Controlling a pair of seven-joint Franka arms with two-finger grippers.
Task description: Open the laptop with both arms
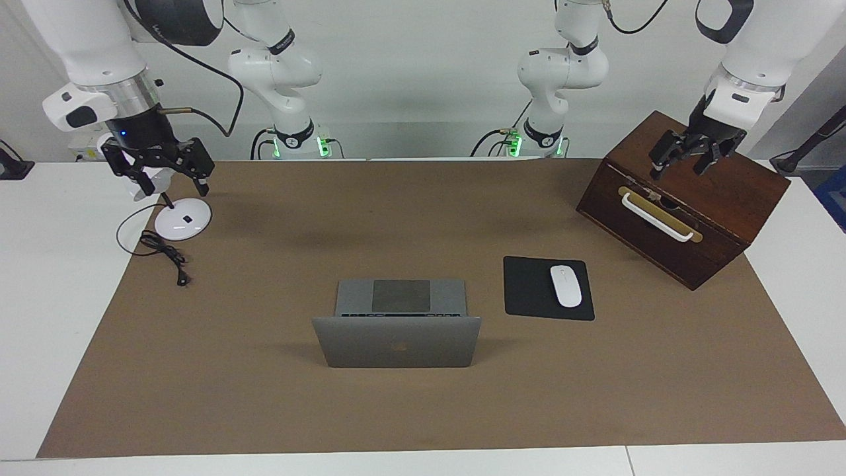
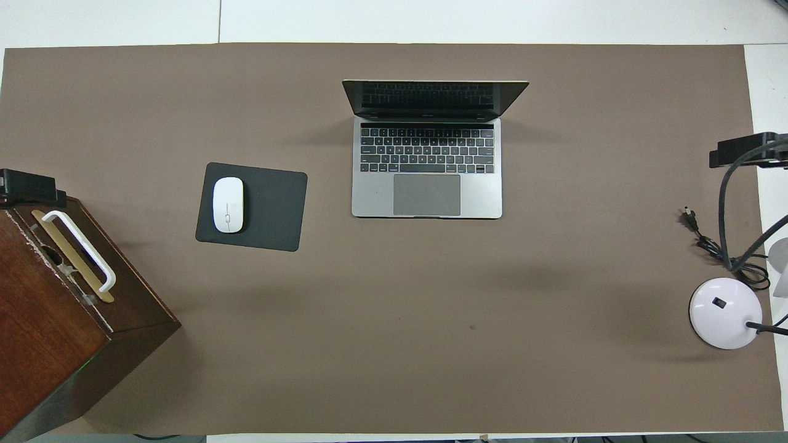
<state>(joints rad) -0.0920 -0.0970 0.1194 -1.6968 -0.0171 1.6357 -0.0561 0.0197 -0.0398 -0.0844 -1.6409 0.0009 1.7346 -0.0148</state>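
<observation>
Brown mat (image 1: pixel 264 396), laptop (image 1: pixel 396 340) open mid-table — left claw (image 1: pixel 681 164) released over wooden box (image 1: pixel 700 218), right claw (image 1: pixel 162 173) spread above lamp base (image 1: pixel 183 219).

table (image 1: pixel 39 297) | brown mat (image 1: pixel 264 396) | on mat: laptop (image 1: pixel 396 340), mouse pad (image 1: pixel 529 291), wooden box (image 1: pixel 687 218), probably lamp base (image 1: pixel 183 219)
</observation>
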